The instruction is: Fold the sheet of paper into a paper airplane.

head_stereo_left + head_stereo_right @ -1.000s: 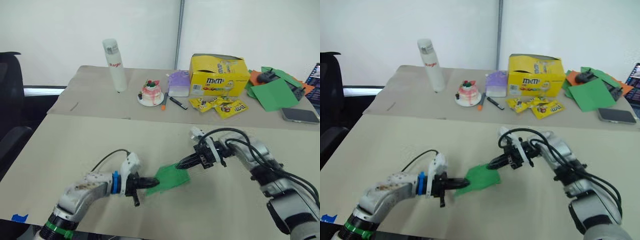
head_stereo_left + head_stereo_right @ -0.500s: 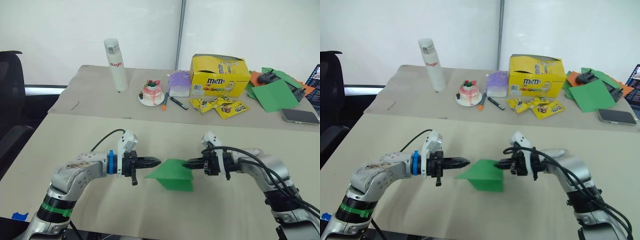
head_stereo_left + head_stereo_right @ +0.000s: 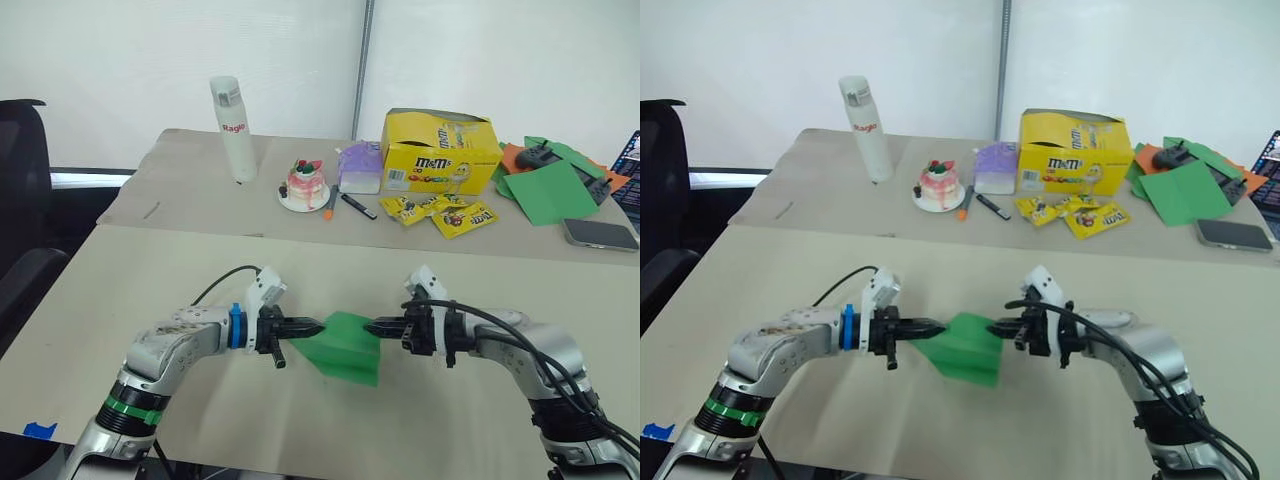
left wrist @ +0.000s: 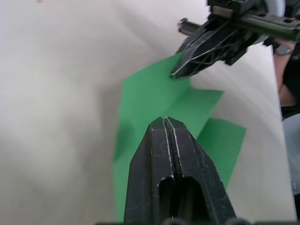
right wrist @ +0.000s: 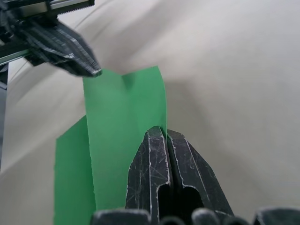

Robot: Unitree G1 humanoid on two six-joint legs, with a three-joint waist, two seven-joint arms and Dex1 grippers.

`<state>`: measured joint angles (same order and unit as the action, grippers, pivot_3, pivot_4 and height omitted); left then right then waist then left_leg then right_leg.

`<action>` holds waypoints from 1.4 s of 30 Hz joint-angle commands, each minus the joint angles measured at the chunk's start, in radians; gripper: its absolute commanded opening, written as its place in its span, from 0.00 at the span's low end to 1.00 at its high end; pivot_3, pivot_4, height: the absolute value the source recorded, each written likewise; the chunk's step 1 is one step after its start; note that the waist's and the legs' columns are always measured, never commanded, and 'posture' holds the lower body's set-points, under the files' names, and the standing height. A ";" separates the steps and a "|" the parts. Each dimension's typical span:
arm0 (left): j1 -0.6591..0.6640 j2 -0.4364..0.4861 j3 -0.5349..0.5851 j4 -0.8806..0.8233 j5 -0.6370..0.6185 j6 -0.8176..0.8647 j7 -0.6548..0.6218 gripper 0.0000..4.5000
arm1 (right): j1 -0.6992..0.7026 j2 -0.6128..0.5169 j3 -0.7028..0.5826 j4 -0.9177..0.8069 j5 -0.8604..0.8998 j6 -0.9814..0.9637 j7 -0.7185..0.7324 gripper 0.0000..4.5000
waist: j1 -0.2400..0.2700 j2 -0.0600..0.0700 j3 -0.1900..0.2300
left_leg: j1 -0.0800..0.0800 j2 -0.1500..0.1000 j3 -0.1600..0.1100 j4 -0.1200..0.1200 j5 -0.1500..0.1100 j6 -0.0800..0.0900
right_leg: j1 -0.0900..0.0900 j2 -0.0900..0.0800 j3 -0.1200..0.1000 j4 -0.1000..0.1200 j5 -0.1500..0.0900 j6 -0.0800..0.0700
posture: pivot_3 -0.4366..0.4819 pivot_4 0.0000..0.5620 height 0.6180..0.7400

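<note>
The sheet of paper (image 3: 345,347) is bright green, folded, and held in the air just above the near beige table (image 3: 140,270). Its upper edge runs between my two grippers and the rest hangs down toward me. My left gripper (image 3: 318,326) is shut on nothing at the paper's left end, and its black fingers (image 4: 165,140) lie closed over the green sheet (image 4: 145,93). My right gripper (image 3: 369,326) is shut on the right end, pinching the sheet's edge (image 5: 126,122) at its fingertips (image 5: 165,140). The two grippers point at each other, tips a short gap apart.
On the far table stand a white bottle (image 3: 232,130), a small cake on a plate (image 3: 304,186), a purple item (image 3: 358,167), a yellow M&M's box (image 3: 438,150) and candy packets (image 3: 445,212). Larger green and orange papers (image 3: 545,185) and a phone (image 3: 600,232) lie far right.
My left gripper stayed shut, rose, and now meets the paper's upper edge. The right gripper turned at about the same height.
</note>
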<state>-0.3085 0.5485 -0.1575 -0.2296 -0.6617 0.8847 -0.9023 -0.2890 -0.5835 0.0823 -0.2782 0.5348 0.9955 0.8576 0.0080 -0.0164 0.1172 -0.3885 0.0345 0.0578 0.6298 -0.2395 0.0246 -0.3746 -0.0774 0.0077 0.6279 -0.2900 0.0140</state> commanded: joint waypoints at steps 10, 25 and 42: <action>-0.024 0.003 0.069 -0.051 -0.092 0.019 -0.033 0.00 | -0.103 0.038 -0.073 0.073 0.004 -0.080 -0.063 0.01 | -0.001 0.000 0.000 | 0.001 0.000 0.000 0.000 0.000 0.000 | 0.000 0.001 0.000 0.000 0.000 0.000 | 0.48 0.27 0.85; 0.010 0.034 0.042 -0.064 -0.079 0.023 -0.040 0.00 | -0.119 0.016 -0.007 0.077 -0.005 -0.149 0.010 0.01 | -0.001 0.000 0.000 | 0.001 0.000 0.001 0.000 0.000 0.000 | 0.001 0.001 0.000 0.000 0.000 0.000 | 0.48 0.27 0.85; -0.031 0.045 0.073 0.028 -0.010 -0.048 -0.011 0.00 | -0.022 0.005 0.128 0.116 -0.178 -0.345 0.027 0.01 | 0.001 0.000 0.000 | 0.001 0.000 0.001 0.002 0.000 0.000 | 0.001 0.001 0.000 0.002 0.000 0.000 | 0.48 0.27 0.85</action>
<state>-0.3184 0.5939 -0.1160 -0.2019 -0.6819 0.8654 -0.9161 -0.3078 -0.5791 0.2121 -0.1452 0.3615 0.6808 0.8736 0.0089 -0.0164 0.1172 -0.3870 0.0342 0.0583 0.6325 -0.2394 0.0246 -0.3732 -0.0765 0.0076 0.6296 -0.2897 0.0145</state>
